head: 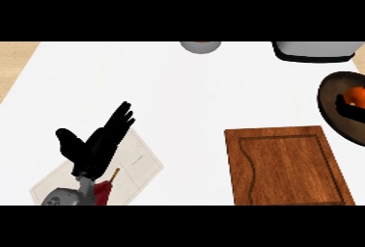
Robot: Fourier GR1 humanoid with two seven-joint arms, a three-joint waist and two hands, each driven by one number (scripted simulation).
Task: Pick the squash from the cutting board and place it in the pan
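The wooden cutting board (285,166) lies at the lower right with nothing on it. A dark round pan (327,103) is cut off by the right edge. Inside it shows an orange squash (357,95). A black part of my right hand (348,108) lies against the squash, over the pan; most of that hand is out of view. My left hand (96,144) rests open at the lower left, fingers straight and pointing up-right, holding nothing.
A pale paper sheet (139,164) lies under the left hand, with a dark red object (105,190) on it. A grey round object (200,46) and a white appliance with a dark base (314,50) stand at the far edge.
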